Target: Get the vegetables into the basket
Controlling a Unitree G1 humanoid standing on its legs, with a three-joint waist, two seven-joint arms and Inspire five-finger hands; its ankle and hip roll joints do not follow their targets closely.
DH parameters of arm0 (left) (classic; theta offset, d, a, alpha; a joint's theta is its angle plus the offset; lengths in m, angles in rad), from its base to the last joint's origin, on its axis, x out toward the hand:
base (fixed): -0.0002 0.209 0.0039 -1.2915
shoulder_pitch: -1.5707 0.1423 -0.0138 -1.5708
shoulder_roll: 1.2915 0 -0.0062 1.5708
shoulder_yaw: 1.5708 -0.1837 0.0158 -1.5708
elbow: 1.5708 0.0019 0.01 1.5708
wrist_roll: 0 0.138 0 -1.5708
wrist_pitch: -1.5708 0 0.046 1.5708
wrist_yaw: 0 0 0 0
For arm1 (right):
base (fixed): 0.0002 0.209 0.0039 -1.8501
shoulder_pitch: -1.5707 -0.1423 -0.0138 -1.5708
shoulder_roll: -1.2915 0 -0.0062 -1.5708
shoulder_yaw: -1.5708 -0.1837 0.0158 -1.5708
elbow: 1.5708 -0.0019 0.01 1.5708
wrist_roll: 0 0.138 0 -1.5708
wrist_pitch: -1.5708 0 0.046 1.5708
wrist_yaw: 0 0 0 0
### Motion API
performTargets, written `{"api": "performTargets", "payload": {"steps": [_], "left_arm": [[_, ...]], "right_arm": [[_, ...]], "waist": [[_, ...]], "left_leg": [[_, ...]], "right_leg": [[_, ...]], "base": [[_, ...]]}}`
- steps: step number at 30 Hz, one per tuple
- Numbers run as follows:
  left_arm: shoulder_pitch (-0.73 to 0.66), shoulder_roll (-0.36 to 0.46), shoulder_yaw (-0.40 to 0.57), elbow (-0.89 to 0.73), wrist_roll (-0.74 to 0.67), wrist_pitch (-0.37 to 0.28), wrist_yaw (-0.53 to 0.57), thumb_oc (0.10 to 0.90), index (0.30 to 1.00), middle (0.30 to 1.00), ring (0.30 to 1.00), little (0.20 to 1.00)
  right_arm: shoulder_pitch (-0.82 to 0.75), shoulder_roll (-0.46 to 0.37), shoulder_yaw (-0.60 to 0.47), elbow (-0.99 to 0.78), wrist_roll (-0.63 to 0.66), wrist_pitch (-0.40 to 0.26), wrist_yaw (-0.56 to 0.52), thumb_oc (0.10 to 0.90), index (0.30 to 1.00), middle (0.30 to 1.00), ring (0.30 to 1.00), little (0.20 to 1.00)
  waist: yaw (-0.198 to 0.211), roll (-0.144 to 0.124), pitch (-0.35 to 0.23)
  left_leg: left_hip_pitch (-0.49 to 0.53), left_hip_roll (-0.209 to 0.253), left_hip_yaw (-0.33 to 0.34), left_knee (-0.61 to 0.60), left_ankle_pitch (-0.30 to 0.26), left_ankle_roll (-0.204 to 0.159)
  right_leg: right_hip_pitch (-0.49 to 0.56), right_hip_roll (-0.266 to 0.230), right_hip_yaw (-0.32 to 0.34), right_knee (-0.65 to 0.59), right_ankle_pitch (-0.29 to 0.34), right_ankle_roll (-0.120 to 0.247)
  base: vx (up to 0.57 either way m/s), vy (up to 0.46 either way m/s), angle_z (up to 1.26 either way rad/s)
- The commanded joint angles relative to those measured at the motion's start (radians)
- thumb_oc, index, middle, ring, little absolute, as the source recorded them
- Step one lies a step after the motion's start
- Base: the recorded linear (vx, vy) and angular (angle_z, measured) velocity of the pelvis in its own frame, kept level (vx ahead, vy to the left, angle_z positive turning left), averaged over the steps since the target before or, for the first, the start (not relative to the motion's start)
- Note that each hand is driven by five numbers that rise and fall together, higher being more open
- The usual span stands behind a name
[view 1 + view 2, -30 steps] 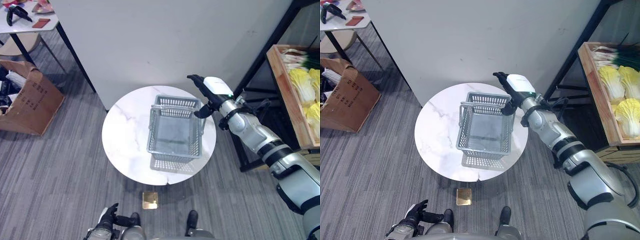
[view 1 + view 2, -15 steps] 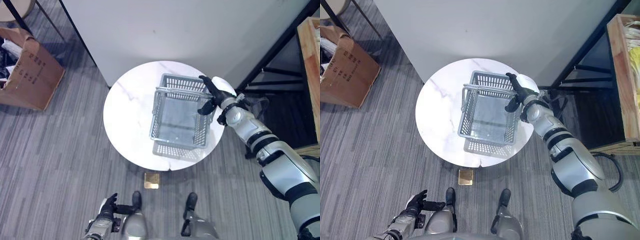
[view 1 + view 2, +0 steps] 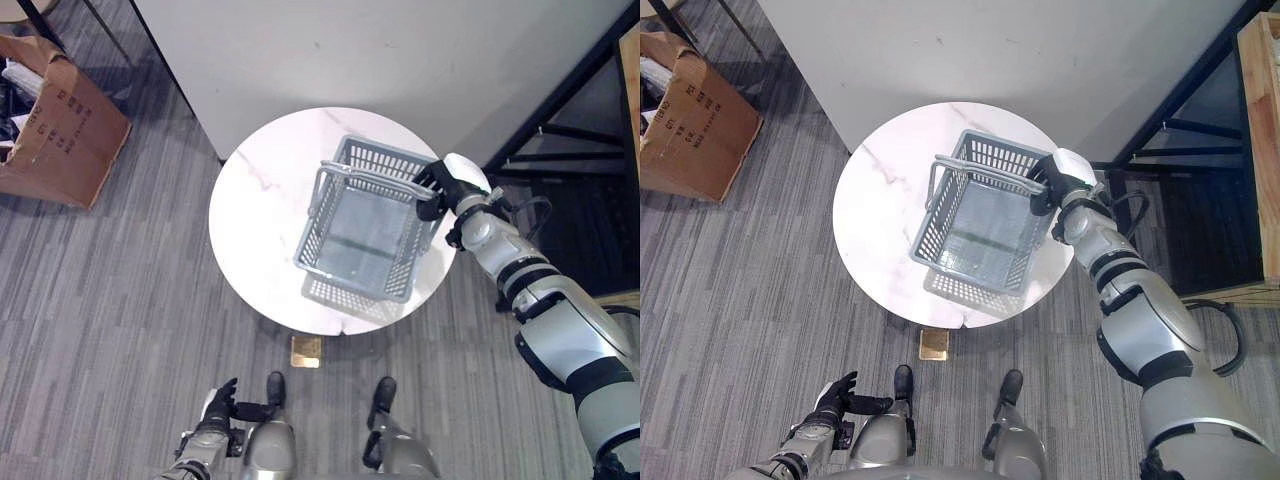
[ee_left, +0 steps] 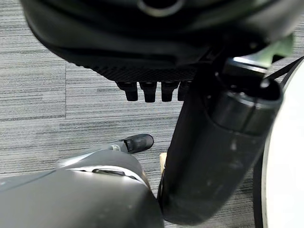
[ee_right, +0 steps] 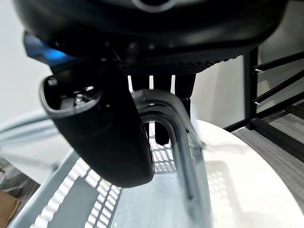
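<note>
Right hand point(image 3: 1065, 178), fingers clamped on the handle point(image 5: 178, 128) of the basket point(image 3: 365, 232), centre frame on the table point(image 3: 255, 235). Left hand point(image 3: 215, 412), lower left, fingers apart.

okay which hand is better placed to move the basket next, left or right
Right, most likely. The right hand is already curled round the handle of the grey basket on the round table, as its wrist view shows. The left hand hangs beside the body, away from the table.
</note>
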Motion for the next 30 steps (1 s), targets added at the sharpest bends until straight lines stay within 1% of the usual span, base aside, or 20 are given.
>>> {"api": "performTargets", "payload": {"steps": [1,2,3,5,6,7,8,9,10,11,12,14,18,19,20,23,30], "left_arm": [[0.035,0.019,-0.072,0.049,0.077,0.013,0.004,0.900,1.000,1.000,1.000,1.000],[0.043,0.015,-0.057,0.053,0.093,0.023,0.004,0.900,1.000,1.000,1.000,1.000],[0.056,0.012,-0.034,0.056,0.116,0.032,-0.002,0.900,1.000,1.000,1.000,1.000],[0.057,0.012,-0.035,0.055,0.116,0.032,-0.002,0.900,1.000,1.000,1.000,1.000],[0.078,0.009,-0.008,0.066,0.150,0.045,-0.010,0.900,1.000,1.000,1.000,1.000],[0.089,0.005,0.008,0.072,0.165,0.050,-0.013,0.900,1.000,1.000,1.000,1.000],[0.098,0.004,0.016,0.074,0.175,0.054,-0.015,0.900,1.000,1.000,1.000,1.000],[0.114,0.004,0.044,0.088,0.204,0.060,-0.022,0.900,1.000,1.000,1.000,1.000],[0.122,0.005,0.054,0.092,0.212,0.060,-0.026,0.900,1.000,1.000,1.000,1.000],[0.132,0.000,0.071,0.102,0.240,0.062,-0.030,0.900,1.000,1.000,1.000,1.000],[0.133,0.001,0.068,0.102,0.240,0.062,-0.030,0.900,1.000,1.000,1.000,1.000],[0.146,-0.005,0.090,0.109,0.265,0.064,-0.038,0.900,1.000,1.000,1.000,1.000],[0.159,-0.007,0.102,0.111,0.289,0.061,-0.043,0.900,1.000,1.000,1.000,1.000],[0.161,-0.009,0.107,0.113,0.295,0.059,-0.046,0.900,1.000,1.000,1.000,1.000],[0.162,-0.008,0.107,0.113,0.295,0.059,-0.046,0.900,1.000,1.000,1.000,1.000],[0.165,-0.013,0.115,0.109,0.302,0.059,-0.044,0.900,1.000,1.000,1.000,1.000],[0.171,-0.024,0.136,0.100,0.308,0.055,-0.038,0.900,1.000,1.000,1.000,1.000]], "right_arm": [[-0.079,-0.013,0.014,-0.169,0.002,-0.049,-0.021,0.400,0.300,0.300,0.300,0.300],[-0.032,-0.031,0.003,-0.270,0.001,-0.057,-0.015,0.400,0.300,0.300,0.300,0.300],[0.049,-0.064,-0.025,-0.409,0.002,-0.066,0.005,0.400,0.300,0.300,0.300,0.300],[0.053,-0.066,-0.027,-0.413,0.002,-0.064,0.006,0.400,0.300,0.300,0.300,0.300],[0.166,-0.110,-0.073,-0.601,0.013,-0.082,0.034,0.400,0.300,0.300,0.300,0.300],[0.230,-0.127,-0.099,-0.675,0.022,-0.098,0.051,0.400,0.300,0.300,0.300,0.300],[0.276,-0.147,-0.125,-0.728,0.018,-0.103,0.058,0.400,0.300,0.300,0.300,0.300],[0.383,-0.198,-0.200,-0.846,0.030,-0.130,0.071,0.400,0.300,0.300,0.300,0.300],[0.421,-0.216,-0.228,-0.891,0.030,-0.136,0.073,0.400,0.300,0.300,0.300,0.300],[0.508,-0.241,-0.301,-0.964,0.048,-0.156,0.077,0.400,0.300,0.300,0.300,0.300],[0.515,-0.242,-0.306,-0.969,0.047,-0.154,0.079,0.400,0.300,0.300,0.300,0.300],[0.618,-0.263,-0.388,-1.039,0.063,-0.174,0.080,0.400,0.300,0.300,0.300,0.300],[0.726,-0.276,-0.472,-1.129,0.076,-0.192,0.089,0.400,0.300,0.300,0.300,0.300],[0.761,-0.276,-0.498,-1.152,0.077,-0.198,0.091,0.400,0.300,0.300,0.300,0.300],[0.764,-0.276,-0.500,-1.154,0.077,-0.197,0.091,0.400,0.300,0.300,0.300,0.300],[0.827,-0.280,-0.552,-1.192,0.072,-0.208,0.084,0.400,0.300,0.300,0.300,0.300],[0.957,-0.251,-0.646,-1.226,0.051,-0.231,0.061,0.400,0.300,0.300,0.300,0.300]], "waist": [[-0.011,-0.041,-0.033],[-0.021,-0.039,-0.040],[-0.034,-0.039,-0.050],[-0.032,-0.040,-0.050],[-0.051,-0.039,-0.061],[-0.064,-0.038,-0.071],[-0.066,-0.037,-0.077],[-0.078,-0.034,-0.092],[-0.082,-0.033,-0.097],[-0.099,-0.029,-0.108],[-0.095,-0.029,-0.109],[-0.117,-0.026,-0.125],[-0.133,-0.024,-0.139],[-0.144,-0.023,-0.144],[-0.143,-0.023,-0.145],[-0.160,-0.022,-0.152],[-0.196,-0.022,-0.160]], "left_leg": [[0.029,0.000,0.006,-0.035,0.053,-0.042],[0.039,-0.003,0.010,-0.035,0.049,-0.040],[0.058,-0.007,0.015,-0.035,0.039,-0.037],[0.060,-0.007,0.015,-0.035,0.038,-0.036],[0.083,-0.011,0.022,-0.035,0.028,-0.032],[0.094,-0.015,0.025,-0.035,0.021,-0.029],[0.102,-0.017,0.027,-0.035,0.017,-0.028],[0.120,-0.023,0.033,-0.035,0.009,-0.024],[0.127,-0.025,0.036,-0.035,0.006,-0.023],[0.140,-0.028,0.046,-0.035,0.000,-0.020],[0.141,-0.028,0.047,-0.035,0.000,-0.020],[0.155,-0.033,0.062,-0.035,-0.006,-0.016],[0.173,-0.037,0.083,-0.035,-0.013,-0.011],[0.181,-0.037,0.093,-0.035,-0.015,-0.009],[0.182,-0.037,0.093,-0.035,-0.015,-0.009],[0.196,-0.039,0.106,-0.035,-0.020,-0.008],[0.226,-0.051,0.145,-0.035,-0.037,0.004]], "right_leg": [[0.037,-0.045,0.072,0.013,0.027,0.062],[0.044,-0.048,0.074,0.013,0.026,0.064],[0.057,-0.052,0.078,0.015,0.022,0.064],[0.059,-0.052,0.078,0.015,0.022,0.065],[0.073,-0.058,0.079,0.020,0.018,0.067],[0.079,-0.060,0.082,0.022,0.017,0.069],[0.086,-0.062,0.083,0.021,0.015,0.070],[0.102,-0.065,0.085,0.021,0.012,0.073],[0.106,-0.066,0.087,0.021,0.011,0.074],[0.113,-0.070,0.090,0.020,0.015,0.078],[0.114,-0.070,0.091,0.019,0.015,0.078],[0.117,-0.073,0.098,0.015,0.023,0.084],[0.116,-0.076,0.119,0.012,0.032,0.090],[0.116,-0.076,0.125,0.013,0.033,0.091],[0.116,-0.076,0.125,0.013,0.033,0.091],[0.118,-0.076,0.136,0.013,0.036,0.094],[0.107,-0.079,0.169,0.028,0.041,0.104]], "base": [[0.03,0.056,-0.05],[0.04,0.052,-0.10],[0.04,0.052,-0.07],[0.02,0.035,-0.06],[0.04,0.063,-0.08],[0.04,0.080,-0.02],[0.04,0.066,-0.02],[0.02,0.058,0.03],[0.01,0.073,0.01],[-0.01,0.047,-0.03],[-0.02,0.056,-0.14],[-0.02,0.039,-0.28],[-0.02,0.020,-0.28],[-0.01,0.012,-0.36],[-0.01,0.011,-0.23],[0.00,0.009,-0.16],[0.00,0.028,-0.13]]}}
